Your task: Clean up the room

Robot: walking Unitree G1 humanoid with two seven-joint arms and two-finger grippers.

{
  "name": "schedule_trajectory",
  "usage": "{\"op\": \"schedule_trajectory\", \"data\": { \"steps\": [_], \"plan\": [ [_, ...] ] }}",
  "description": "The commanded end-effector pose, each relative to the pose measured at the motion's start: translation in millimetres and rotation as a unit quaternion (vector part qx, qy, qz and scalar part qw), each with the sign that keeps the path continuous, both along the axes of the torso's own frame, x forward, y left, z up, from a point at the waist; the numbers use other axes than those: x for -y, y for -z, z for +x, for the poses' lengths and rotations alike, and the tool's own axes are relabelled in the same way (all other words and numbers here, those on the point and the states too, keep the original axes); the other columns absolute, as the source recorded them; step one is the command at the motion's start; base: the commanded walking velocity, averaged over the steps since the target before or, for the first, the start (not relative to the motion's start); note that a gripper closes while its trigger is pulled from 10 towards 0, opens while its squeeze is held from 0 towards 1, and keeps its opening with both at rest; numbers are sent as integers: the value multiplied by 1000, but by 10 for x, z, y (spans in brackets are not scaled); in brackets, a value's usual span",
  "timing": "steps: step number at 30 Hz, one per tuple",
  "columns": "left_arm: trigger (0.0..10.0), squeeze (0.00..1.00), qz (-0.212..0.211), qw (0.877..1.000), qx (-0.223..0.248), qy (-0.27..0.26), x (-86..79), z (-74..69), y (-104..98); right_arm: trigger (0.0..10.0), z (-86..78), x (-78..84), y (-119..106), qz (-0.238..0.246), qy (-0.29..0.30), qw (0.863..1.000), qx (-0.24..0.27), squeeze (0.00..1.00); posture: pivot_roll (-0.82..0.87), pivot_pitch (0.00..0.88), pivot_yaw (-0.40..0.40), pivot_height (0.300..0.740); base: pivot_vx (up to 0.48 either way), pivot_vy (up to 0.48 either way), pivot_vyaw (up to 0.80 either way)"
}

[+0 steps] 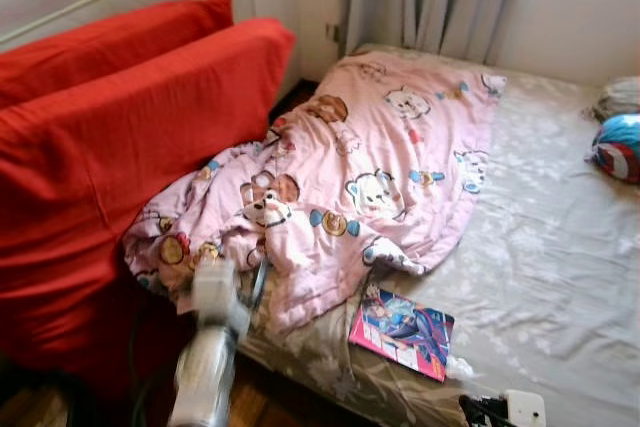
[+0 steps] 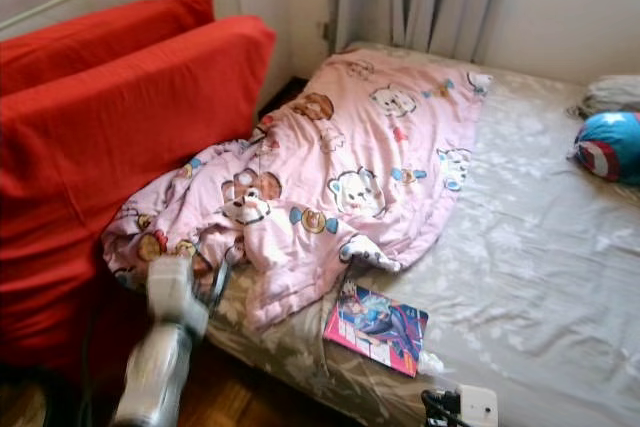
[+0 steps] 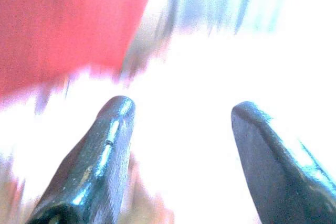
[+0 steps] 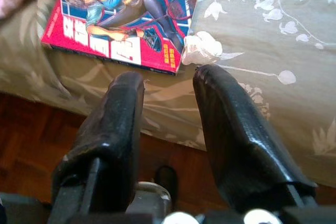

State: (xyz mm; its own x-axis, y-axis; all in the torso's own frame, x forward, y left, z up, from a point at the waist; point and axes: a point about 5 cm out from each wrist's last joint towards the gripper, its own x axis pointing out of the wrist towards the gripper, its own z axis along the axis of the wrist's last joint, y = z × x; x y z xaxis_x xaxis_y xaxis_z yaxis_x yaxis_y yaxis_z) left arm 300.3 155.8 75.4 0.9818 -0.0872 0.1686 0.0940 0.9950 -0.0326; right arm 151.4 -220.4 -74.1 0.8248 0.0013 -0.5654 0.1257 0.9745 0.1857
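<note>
Left claw (image 3: 181, 129) agape, empty

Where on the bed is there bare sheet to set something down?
Free: the sheet between the pink blanket and the round blue cushion, beyond the comic book. Crowded: the side by the red cushions, under the heaped blanket.

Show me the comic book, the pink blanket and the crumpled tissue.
comic book (image 1: 402, 331), left eye view, middle of its cover
pink blanket (image 1: 380, 157), left eye view, its middle
tissue (image 4: 201, 49), right wrist view, its middle
</note>
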Motion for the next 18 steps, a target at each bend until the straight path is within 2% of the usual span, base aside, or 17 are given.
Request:
{"op": "schedule_trajectory", "data": {
  "steps": [1,4,5,6,8,10,13,14,18],
  "plan": [
    [10000,0,16,1000,-22,-2,-28,-57,111,10000,-63,37,29,5,24,1000,-13,0,-11,45,-25,740,0,0,0],
    [10000,0,36,999,-12,10,-11,-40,73,10000,-98,41,65,-6,24,999,-40,0,-16,56,-27,740,0,0,0],
    [10000,0,47,999,10,21,41,-32,-44,10000,-109,42,69,-4,24,999,-41,0,-6,70,-29,740,0,0,0],
    [10000,0,47,999,10,21,41,-32,-44,10000,-109,42,69,-4,24,999,-41,0,-6,70,-29,740,0,0,0],
    [10000,0,45,998,27,27,101,-23,-186,10000,-124,42,73,4,31,999,-40,0,2,77,-28,740,0,0,0],
    [10000,0,45,998,25,27,108,-17,-196,10000,-126,44,74,0,34,999,-40,0,4,81,-26,740,0,0,0],
    [10000,0,33,999,3,13,62,-28,-107,10000,-105,40,52,-3,36,999,-25,0,-2,88,-21,740,0,0,0],
    [10000,0,24,1000,-13,0,11,-68,-35,10000,-71,37,17,-20,20,1000,-6,0,-15,93,-18,740,0,0,0],
    [10000,0,26,999,-20,-4,-26,-211,25,10000,-9,42,-77,-42,5,998,49,0,-15,101,-20,740,0,0,0]
  ]
}}
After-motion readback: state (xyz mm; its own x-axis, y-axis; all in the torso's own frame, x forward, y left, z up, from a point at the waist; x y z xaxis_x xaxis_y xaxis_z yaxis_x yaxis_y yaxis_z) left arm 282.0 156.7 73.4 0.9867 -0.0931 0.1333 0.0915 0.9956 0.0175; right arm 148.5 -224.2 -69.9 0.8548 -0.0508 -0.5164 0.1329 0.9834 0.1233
